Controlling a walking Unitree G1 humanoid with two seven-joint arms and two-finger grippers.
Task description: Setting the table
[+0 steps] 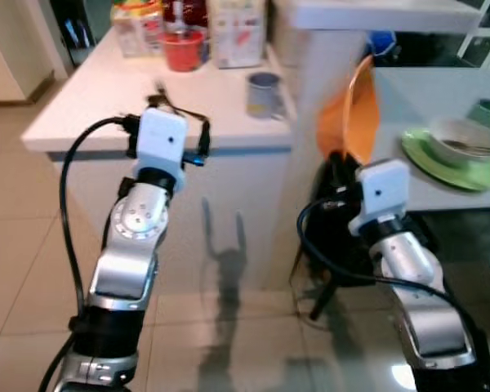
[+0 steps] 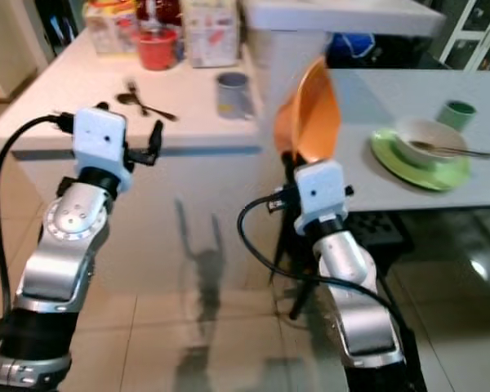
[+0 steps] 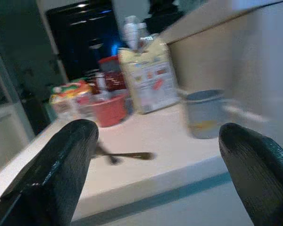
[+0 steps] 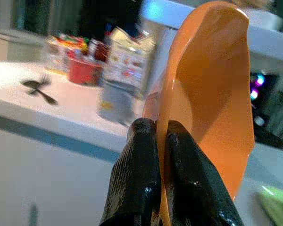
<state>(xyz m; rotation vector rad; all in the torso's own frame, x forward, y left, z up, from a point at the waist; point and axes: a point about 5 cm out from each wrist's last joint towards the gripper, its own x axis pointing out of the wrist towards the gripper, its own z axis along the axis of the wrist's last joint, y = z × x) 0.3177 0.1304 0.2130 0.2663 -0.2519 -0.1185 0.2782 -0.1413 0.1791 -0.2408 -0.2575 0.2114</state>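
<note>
right pincer (image 4: 158, 141) gripping orange bowl (image 4: 212, 94) upright, edge-on | left pincer (image 3: 160, 165) hovering spread wide before white counter (image 1: 98, 90)

Place: home kitchen and dining corner.
Upper left: white counter (image 1: 82, 106) with food boxes (image 1: 237, 31), red bowl (image 1: 182, 49), grey mug (image 1: 264, 94).
Right: table (image 2: 367, 192) with green plate (image 2: 420, 163).
Floor: beige tiles (image 1: 16, 245).
</note>
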